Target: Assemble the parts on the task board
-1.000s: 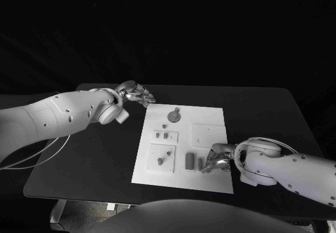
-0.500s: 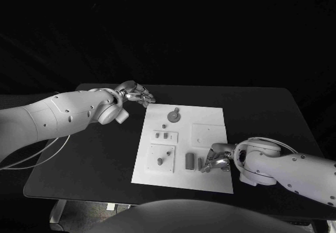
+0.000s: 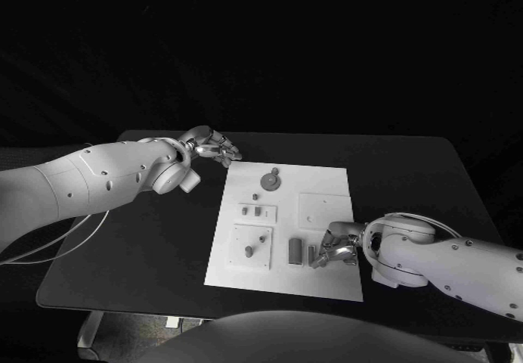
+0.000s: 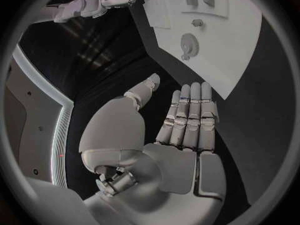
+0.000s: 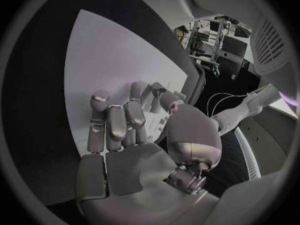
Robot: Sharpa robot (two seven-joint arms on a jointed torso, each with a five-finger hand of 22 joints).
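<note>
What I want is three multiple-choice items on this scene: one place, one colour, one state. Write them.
1. Where is the right hand? A) over the task board's near right part B) beyond its far edge C) at its far left corner
2. The task board's colour? A) black B) white C) blue
3. The left hand's state? A) holding a part B) open, empty C) pressing the board
A: the head view shows it there. B: the plate is white. B: its fingers are straight, with nothing in them.
</note>
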